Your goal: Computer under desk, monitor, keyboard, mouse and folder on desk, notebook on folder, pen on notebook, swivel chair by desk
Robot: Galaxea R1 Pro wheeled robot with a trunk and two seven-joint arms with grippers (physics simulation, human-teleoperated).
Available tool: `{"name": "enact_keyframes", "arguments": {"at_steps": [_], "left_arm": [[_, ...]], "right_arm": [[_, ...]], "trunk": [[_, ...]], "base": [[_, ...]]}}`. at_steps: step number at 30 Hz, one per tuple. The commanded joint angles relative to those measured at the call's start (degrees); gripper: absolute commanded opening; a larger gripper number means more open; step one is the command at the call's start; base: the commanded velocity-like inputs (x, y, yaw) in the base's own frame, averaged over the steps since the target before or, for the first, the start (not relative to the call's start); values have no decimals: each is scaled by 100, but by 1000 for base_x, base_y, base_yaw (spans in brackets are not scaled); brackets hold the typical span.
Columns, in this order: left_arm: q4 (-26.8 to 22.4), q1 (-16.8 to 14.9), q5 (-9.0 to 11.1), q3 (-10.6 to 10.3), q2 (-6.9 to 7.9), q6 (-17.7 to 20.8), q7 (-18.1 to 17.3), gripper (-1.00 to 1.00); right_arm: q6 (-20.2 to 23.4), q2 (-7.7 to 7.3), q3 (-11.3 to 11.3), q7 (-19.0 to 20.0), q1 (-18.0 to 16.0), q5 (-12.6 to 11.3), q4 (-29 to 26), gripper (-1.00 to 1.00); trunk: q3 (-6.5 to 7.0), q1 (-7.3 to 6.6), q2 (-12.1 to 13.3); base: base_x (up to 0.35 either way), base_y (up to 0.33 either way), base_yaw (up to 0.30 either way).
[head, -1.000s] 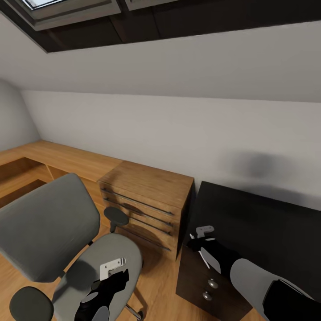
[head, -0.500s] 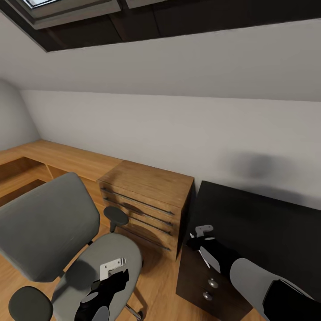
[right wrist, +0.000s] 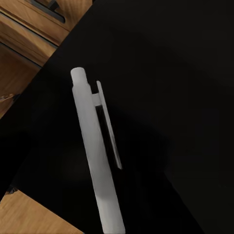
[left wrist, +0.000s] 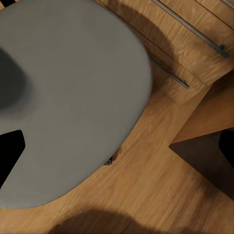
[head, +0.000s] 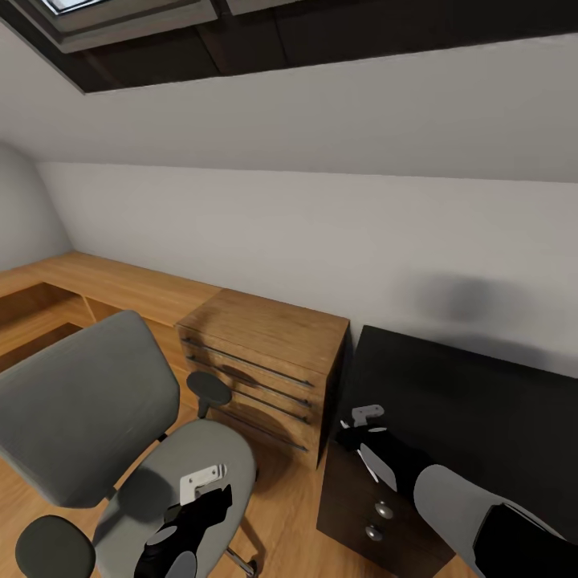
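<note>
Desk [head: 482, 417]: glossy black top at the head view's lower right, against the white wall [head: 321, 225], with black drawers carrying round silver knobs [head: 384, 510] on its near end. Light-wood chest [head: 265, 361] with long bar handles stands just beside the desk's left end, joined on its far side by a low wooden counter [head: 112, 285]. Swivel chair [head: 88, 409]: grey upholstered back and seat, black armrests, standing on the wood floor [head: 289, 514] to the left of the chest, apart from the desk. Left gripper [head: 202, 482] hangs over the chair seat [left wrist: 73, 97]; whether its fingers are spread or pressed together cannot be told. Right gripper [head: 365, 417] hovers above the desk's near left corner, pinching a white pen [right wrist: 97, 156]; in the right wrist view the pen, with its clip, stands out lengthwise against the black desktop [right wrist: 170, 97].
</note>
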Motion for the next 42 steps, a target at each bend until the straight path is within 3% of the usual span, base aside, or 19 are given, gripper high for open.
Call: {"name": "enact_keyframes", "arguments": {"at_steps": [1,42], "left_arm": [[-9,-6,41,-14,6,10,51,100],[-9,-6,47,-14,6,10,51,100]], "right_arm": [[45,-10,60,-62,-1,-19,57,-100],[255,-29,26,-38,2,-28,49,-100]], "trunk": [[-8,2,-3],[-8,2,-3]], "base": [[0,0,0],[0,0,0]]}}
